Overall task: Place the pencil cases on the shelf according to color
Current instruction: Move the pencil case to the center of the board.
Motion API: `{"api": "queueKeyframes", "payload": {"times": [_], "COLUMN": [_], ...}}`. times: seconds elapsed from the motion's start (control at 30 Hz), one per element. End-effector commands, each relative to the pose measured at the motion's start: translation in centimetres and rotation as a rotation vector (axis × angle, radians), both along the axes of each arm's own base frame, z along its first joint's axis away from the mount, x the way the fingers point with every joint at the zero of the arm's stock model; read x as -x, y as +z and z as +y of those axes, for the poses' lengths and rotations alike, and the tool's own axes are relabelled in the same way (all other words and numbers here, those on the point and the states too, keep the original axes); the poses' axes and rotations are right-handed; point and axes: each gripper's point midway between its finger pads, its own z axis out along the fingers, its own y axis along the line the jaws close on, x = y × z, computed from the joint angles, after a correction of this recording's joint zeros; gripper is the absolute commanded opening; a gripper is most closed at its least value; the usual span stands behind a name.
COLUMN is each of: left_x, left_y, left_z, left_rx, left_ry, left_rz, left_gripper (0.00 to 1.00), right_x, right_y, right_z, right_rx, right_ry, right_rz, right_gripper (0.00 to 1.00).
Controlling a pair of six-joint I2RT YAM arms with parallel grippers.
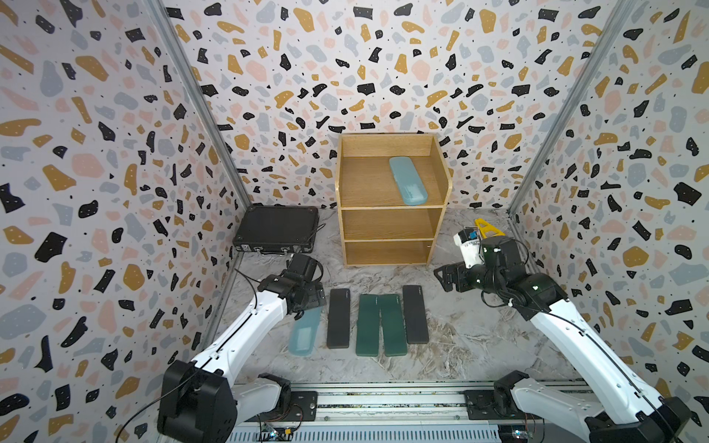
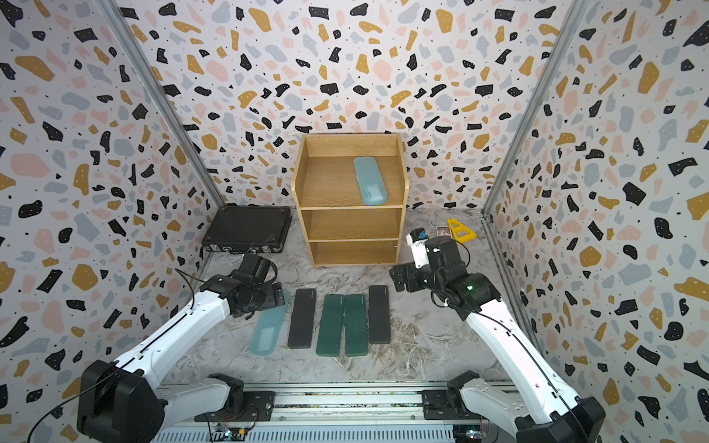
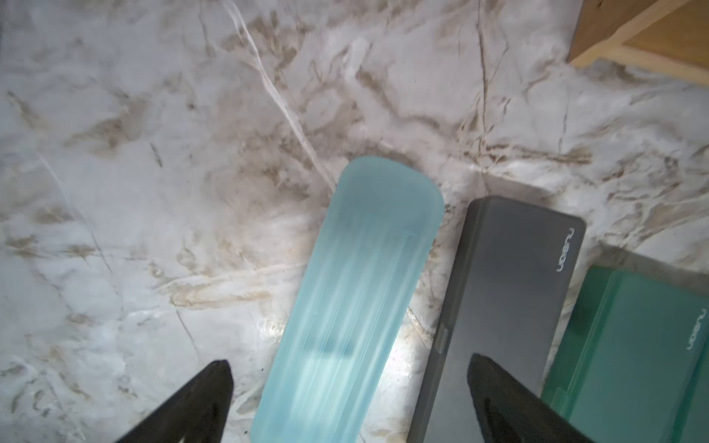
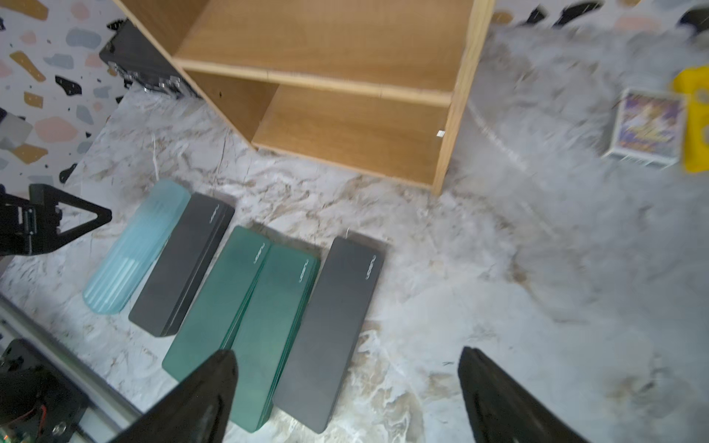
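Jaws of the left arm (image 1: 268,303) stand wide apart and empty. They are poised over the shelf-ward end of a light blue case (image 3: 356,299), which lies on the tabletop (image 1: 479,345) in front of the shelf (image 1: 387,240), off its left corner. Jaws of the right arm (image 1: 537,291) are also apart and empty, hanging in front of the shelf's right corner. The other light blue case (image 1: 408,181) rests askew on the shelf's top tier, toward its right panel; both lower tiers are bare. Also in front of the shelf, in a row, lie a black case (image 3: 510,291), a green case (image 1: 367,325) touching its green twin (image 1: 393,325), and a second black case (image 1: 416,313).

The main risk is the slim gap between the light blue case and the black case. In the left wrist view one fingertip (image 3: 495,387) hangs over the black lid, not the gap, so a straight descent would likely land on it or pinch both cases. The smooth, rounded case, gripped near one end, could also sag or slip.

A pale logo (image 3: 564,251) on the black case reads "nusign"; the green case beside it carries the same word. Printing on a small box (image 4: 648,126) off the shelf's right side is too blurred to read.
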Motion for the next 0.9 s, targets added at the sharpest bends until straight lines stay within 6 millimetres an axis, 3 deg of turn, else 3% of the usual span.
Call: {"api": "queueKeyframes", "payload": {"times": [0.0,0.07,0.23,0.47,0.67,0.87], "left_x": [0.5,0.8,1.3,-0.2,-1.8,-0.6], "left_y": [-0.4,-1.1,-3.3,-5.0,-4.3,-5.4], "left_z": [-1.1,-0.7,-0.4,-0.2,-2.4,-2.0], "left_rx": [0.049,0.018,-0.05,-0.15,-0.058,-0.05], "left_ry": [-0.027,-0.017,-0.027,-0.137,-0.227,-0.175], "left_rz": [-0.008,0.017,0.101,0.137,0.057,0.094], "left_gripper": [0.98,0.98,0.96,0.97,0.99,0.99], "right_x": [0.6,0.8,0.9,0.8,0.8,0.9], "right_y": [-0.5,-2.2,-3.6,-5.8,-6.6,-6.4], "right_z": [1.7,1.5,2.6,3.0,3.1,3.1], "right_rx": [-0.092,-0.076,-0.119,-0.098,-0.086,-0.084], "right_ry": [0.053,0.046,0.081,0.087,0.087,0.084], "right_rz": [0.021,0.053,0.08,0.152,0.182,0.185], "right_gripper": [0.95,0.95,0.95,0.94,0.94,0.94]}}
